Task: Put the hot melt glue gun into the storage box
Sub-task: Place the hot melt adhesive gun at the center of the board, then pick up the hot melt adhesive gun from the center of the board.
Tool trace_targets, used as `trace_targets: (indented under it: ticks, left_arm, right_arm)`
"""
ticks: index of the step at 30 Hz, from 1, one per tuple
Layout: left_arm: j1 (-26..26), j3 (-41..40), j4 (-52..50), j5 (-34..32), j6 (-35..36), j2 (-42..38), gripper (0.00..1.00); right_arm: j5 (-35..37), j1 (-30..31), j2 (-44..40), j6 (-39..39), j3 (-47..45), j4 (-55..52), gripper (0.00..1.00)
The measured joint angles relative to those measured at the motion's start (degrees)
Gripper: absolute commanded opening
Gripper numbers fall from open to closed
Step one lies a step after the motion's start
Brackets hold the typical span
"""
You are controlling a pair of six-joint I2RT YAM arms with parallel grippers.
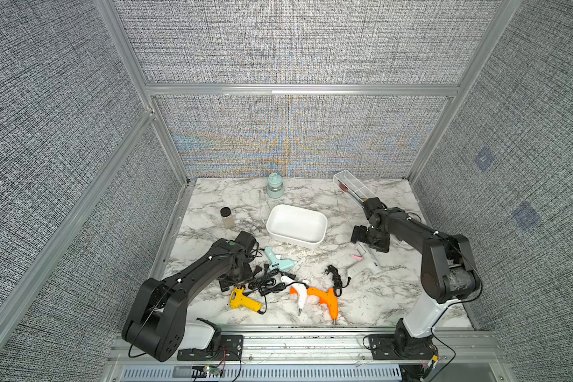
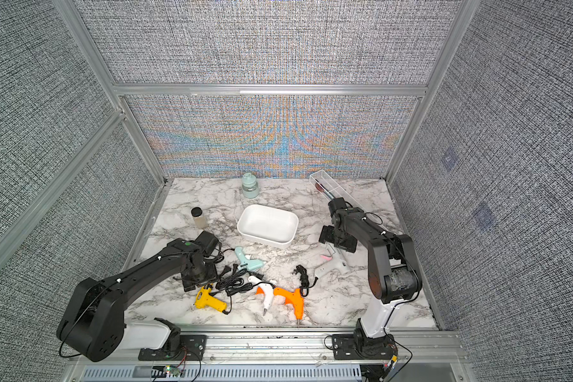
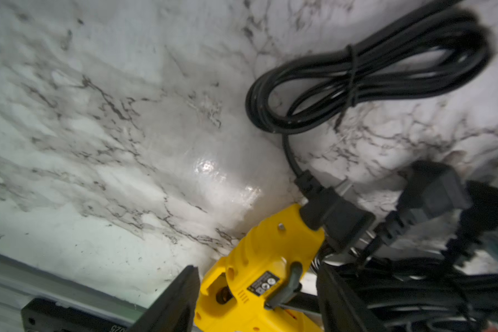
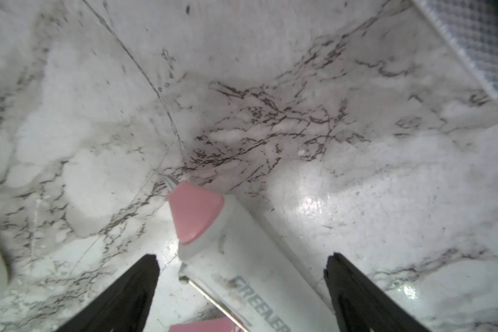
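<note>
On the desk [image 1: 394,297], all five glue guns [image 1: 326,297] lay outside the storage box [image 1: 296,225], which sat empty mid-desk, so nothing was stowed yet. My left jaws stood spread astride the yellow glue gun [image 3: 259,258], not clamped on it; my right jaws gaped wide either side of the white pink-nosed glue gun [image 4: 242,273], clear gaps both sides. Remaining, by my read: close, lift, carry over, release into box.

Bright, even overhead light leaves faint shadows in both top views, where the back wall [image 1: 288,145] shimmers with coloured moiré. Both wrist views are soft, with glare on the marble tabletop [image 3: 210,166] and the yellow glue gun [image 3: 259,258] blurred
</note>
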Motion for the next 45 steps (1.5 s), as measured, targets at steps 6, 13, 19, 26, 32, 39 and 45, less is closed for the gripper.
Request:
trace_targets:
  ticks: [6, 13, 19, 26, 32, 39, 45]
  left_arm:
    - [0.00, -1.31, 3.04, 1.01, 0.28, 2.49, 0.67]
    - [-0.04, -1.29, 6.05, 0.74, 3.65, 5.46, 0.50]
    - [-0.24, -1.95, 7.41, 1.36, 5.62, 5.90, 0.30]
    - [-0.26, 3.82, 1.81, 1.29, 6.93, 2.19, 0.20]
    - [-0.26, 22.40, -9.77, -0.28, 11.13, -0.50, 0.19]
    - [-0.26, 44.02, -22.32, -1.62, 17.73, 4.52, 0.19]
    - [-0.26, 62.86, -26.34, -1.70, 22.84, 12.37, 0.19]
  right_arm:
    - [0.68, 0.04, -0.85, 0.02, 0.98, -0.57, 0.96]
    - [0.72, 0.04, -1.03, 0.17, 0.98, -0.98, 0.96]
    - [0.72, 0.04, -1.03, 0.35, 0.98, -0.96, 0.96]
    - [0.90, 0.04, -1.29, 0.35, 1.81, -1.44, 0.96]
    - [0.90, 0.04, -1.81, 0.35, 3.45, -1.57, 0.96]
    - [0.85, 0.37, -2.45, 0.37, 3.98, -1.73, 0.96]
    - [0.61, 0.55, -3.89, 0.74, 3.98, -1.70, 0.96]
